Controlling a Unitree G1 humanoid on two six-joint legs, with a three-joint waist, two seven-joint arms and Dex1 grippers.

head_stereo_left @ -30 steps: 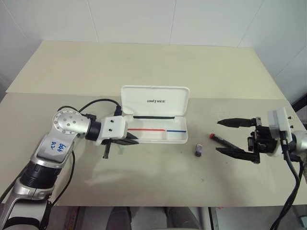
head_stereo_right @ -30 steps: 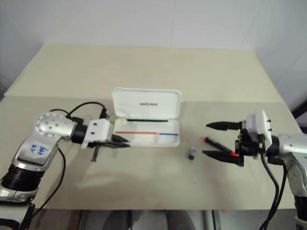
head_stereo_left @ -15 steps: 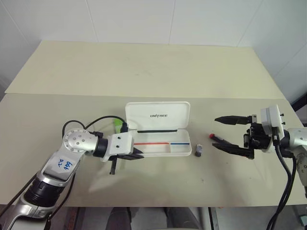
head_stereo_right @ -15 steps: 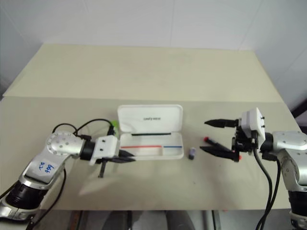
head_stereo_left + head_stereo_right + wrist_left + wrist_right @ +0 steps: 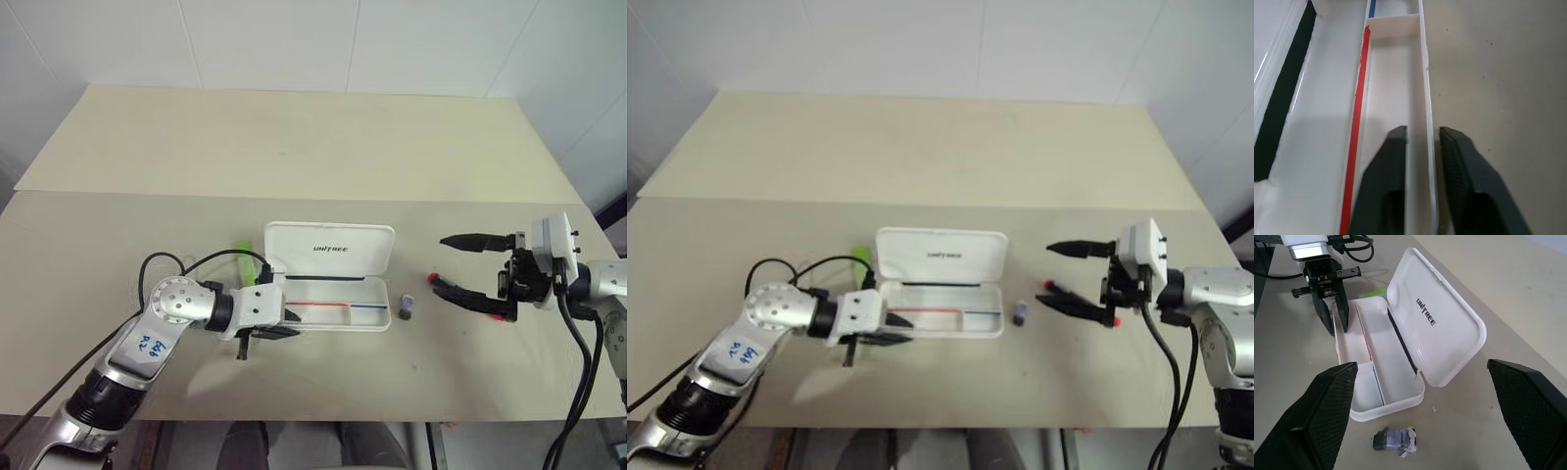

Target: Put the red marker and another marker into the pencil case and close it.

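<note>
Change of state: my left gripper (image 5: 292, 326) has come down since a moment ago and brought the case (image 5: 343, 326) with it. The case showed larger and higher then; it now sits flat on the table (image 5: 294, 147), lid (image 5: 328, 248) still raised. The left jaws, then shut tight on the front wall, have parted. In the left wrist view one finger stands inside the tray and one outside, with a sliver of light beside the wall, so I read this hand as released, not gripping. Consequence: the case is placed and open, its tray bare, and loading can begin; no marker is in yet and closing is still to come. The red marker (image 5: 434, 278) lies on the table at the right, its red end just clear of the lower finger of my right gripper (image 5: 441, 262), the barrel running under that finger. The right jaws stand wide apart and hold nothing. The highlighter (image 5: 243, 257) lies on the table just past the case's left end, behind my left wrist. Clearances: a small grey cylinder (image 5: 407, 305) sits close beside the case's right end, between case and red marker, so a low sweep from the right may knock it. The upright lid blocks entry from the rear; approach the tray from above or the front. My left fingers must lift clear of the wall before moving sideways, or the case will drag. Open table lies behind and in front.
</note>
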